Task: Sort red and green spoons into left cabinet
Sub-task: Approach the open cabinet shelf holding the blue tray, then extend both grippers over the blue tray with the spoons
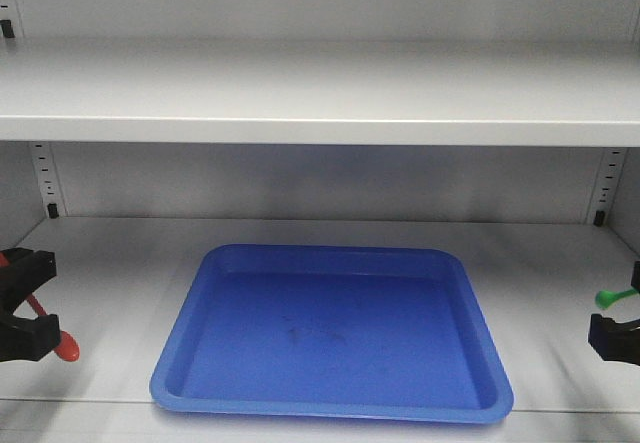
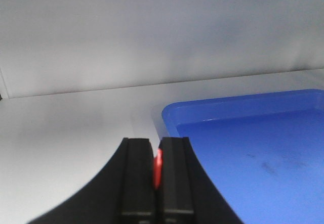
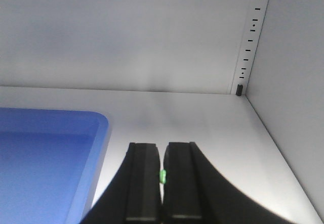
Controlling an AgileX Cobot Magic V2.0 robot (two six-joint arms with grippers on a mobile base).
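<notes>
Two spoons, two grippers, one blue tray (image 1: pixel 330 254) and two grey shelves of the left cabinet (image 1: pixel 320 98) are visible. The left gripper (image 2: pixel 157 169) reaches in left of the tray, pinching the thin red spoon (image 1: pixel 52 327), which slants down with its oval bowl lowest. The right gripper (image 3: pixel 162 177), right of the tray, is clamped on the green spoon (image 1: pixel 612 296); only its bright tip shows, pointing left.

Soft, even light, dimmer under the upper shelf (image 1: pixel 320 93); both wrist views look hazy.
</notes>
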